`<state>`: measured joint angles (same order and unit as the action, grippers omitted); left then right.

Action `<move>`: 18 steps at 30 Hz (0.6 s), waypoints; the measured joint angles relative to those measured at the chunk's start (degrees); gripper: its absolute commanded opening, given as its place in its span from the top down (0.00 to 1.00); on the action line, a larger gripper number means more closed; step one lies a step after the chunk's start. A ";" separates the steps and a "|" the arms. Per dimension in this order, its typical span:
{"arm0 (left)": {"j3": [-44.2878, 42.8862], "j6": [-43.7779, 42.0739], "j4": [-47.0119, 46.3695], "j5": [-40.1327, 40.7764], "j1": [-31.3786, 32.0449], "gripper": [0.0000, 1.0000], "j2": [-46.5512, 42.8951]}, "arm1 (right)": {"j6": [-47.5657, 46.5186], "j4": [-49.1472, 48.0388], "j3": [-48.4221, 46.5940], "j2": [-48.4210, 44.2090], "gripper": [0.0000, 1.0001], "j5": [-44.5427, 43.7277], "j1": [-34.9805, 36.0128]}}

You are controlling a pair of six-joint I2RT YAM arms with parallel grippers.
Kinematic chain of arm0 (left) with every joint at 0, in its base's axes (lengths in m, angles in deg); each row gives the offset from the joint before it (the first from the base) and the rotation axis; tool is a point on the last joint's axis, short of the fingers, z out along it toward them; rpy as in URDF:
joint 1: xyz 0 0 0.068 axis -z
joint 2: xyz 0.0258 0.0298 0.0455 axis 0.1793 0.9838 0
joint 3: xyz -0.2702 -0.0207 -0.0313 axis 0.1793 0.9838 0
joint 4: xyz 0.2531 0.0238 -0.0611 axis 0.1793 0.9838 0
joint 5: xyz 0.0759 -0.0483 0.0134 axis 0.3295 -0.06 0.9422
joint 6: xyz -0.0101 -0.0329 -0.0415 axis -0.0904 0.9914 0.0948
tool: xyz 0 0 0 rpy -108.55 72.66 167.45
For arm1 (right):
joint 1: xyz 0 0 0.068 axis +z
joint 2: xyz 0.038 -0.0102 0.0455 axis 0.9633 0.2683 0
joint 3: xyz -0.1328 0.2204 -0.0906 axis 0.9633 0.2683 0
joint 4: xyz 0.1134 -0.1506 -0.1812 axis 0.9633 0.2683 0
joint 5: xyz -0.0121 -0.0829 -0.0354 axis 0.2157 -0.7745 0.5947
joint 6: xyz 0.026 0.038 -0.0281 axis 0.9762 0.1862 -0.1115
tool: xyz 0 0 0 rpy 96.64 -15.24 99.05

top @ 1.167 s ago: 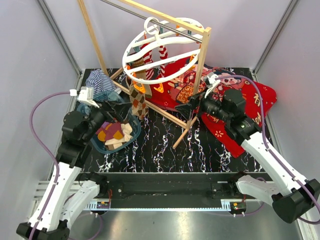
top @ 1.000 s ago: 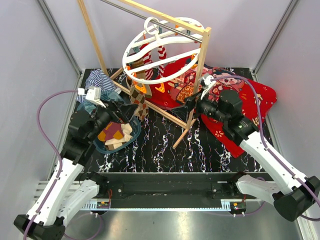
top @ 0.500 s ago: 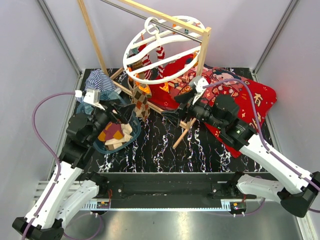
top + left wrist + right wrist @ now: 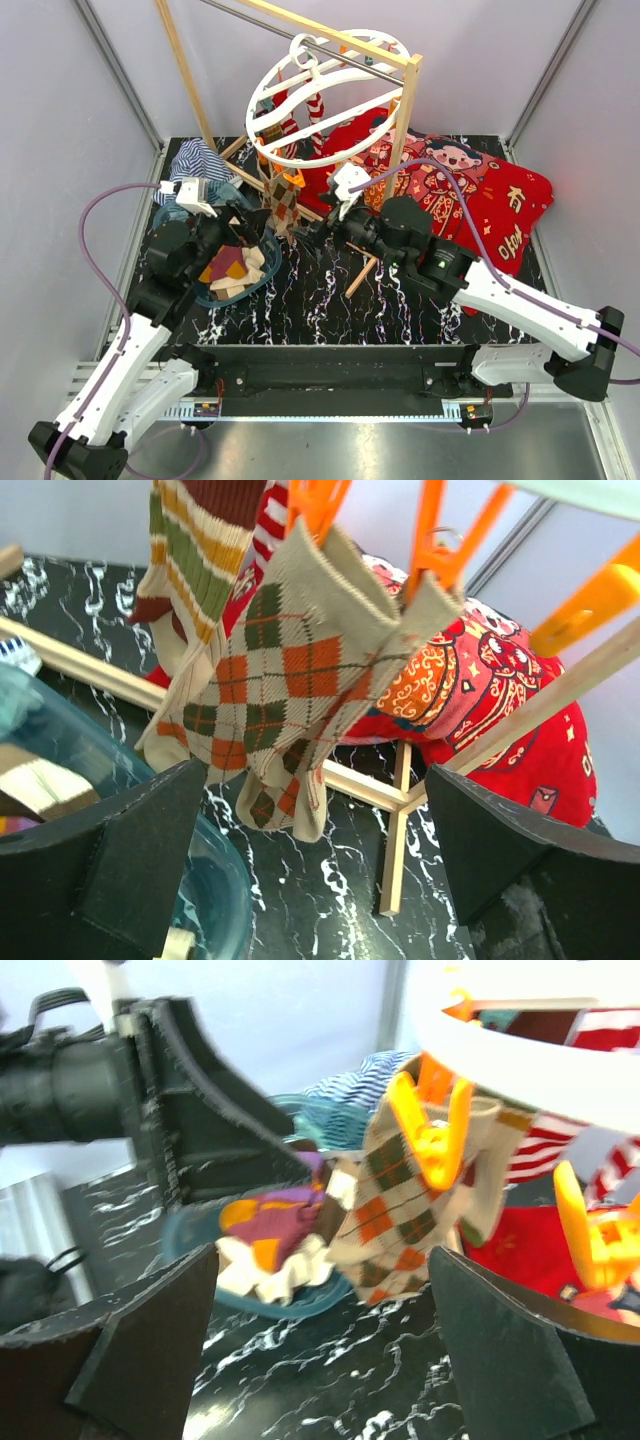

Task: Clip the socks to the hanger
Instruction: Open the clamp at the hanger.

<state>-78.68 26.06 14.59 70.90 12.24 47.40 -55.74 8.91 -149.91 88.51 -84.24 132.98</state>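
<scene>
Left gripper (image 4: 247, 228): jaws spread wide, nothing between them. It sits below the hanger (image 4: 330, 80), on its left side, and faces the argyle sock (image 4: 284, 200). Right gripper (image 4: 318, 232): jaws also spread wide and empty, below the hanger on its right side, facing the same sock. The two grippers stand opposite each other with the sock between them and touch neither it nor each other.

The left wrist view shows that the argyle sock (image 4: 290, 680) is held at its top edge by two orange clips (image 4: 440, 540), with a brown and green striped sock (image 4: 190, 540) hanging just beside it. The right wrist view shows the opposite side of that sock (image 4: 400, 1205), the white hanger ring (image 4: 520, 1060) above it, and the left gripper's fingers (image 4: 210, 1130) beyond it.

Only the top view shows the whole hanger, hooked on the wooden frame (image 4: 405, 110). Loose socks (image 4: 232, 268) lie in a blue bowl (image 4: 255, 283) below and left of the hanger. The red blanket (image 4: 500, 210) lies below and right of it.
</scene>
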 measured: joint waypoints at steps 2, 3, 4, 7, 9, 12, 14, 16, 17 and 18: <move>0.13 0.90 -0.20 0.13 0.00 0.03 0.70 | -0.90 -1.07 -0.76 1.70 0.06 -3.06 0.72; 0.35 1.40 -0.37 0.13 0.00 0.03 0.98 | -1.38 -1.75 -1.16 2.62 0.06 -4.39 0.92; 0.57 1.86 -0.50 0.13 0.02 0.02 1.51 | -1.68 -2.19 -1.49 3.34 0.06 -5.38 1.05; 0.72 3.34 -0.55 0.11 0.02 0.02 3.74 | -2.80 -5.18 -2.05 5.88 0.06 -8.85 1.46; 0.72 4.28 -0.66 0.11 0.02 0.02 5.31 | -3.74 -7.26 -2.49 7.63 0.07 -11.08 1.53; 0.72 5.55 -1.05 0.07 0.02 0.02 7.13 | -4.96 -9.60 -3.10 9.51 0.06 -13.97 1.57; 0.72 6.40 -1.40 -0.13 0.02 0.02 8.09 | -5.81 -10.88 -3.87 10.64 0.06 -15.41 1.57; 0.72 7.02 -1.81 -0.22 0.04 0.02 8.81 | -6.73 -12.46 -4.70 11.67 0.07 -16.76 1.57; 0.72 7.43 -2.03 -0.33 0.04 0.02 9.14 | -7.10 -13.40 -5.07 12.13 0.07 -17.49 1.57; 0.72 7.78 -2.12 -0.37 0.04 0.02 9.38 | -7.34 -13.99 -5.29 12.39 0.07 -17.99 1.57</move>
<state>-77.95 33.84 12.47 70.53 12.28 56.77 -63.08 -5.08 -155.20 100.90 -102.23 134.56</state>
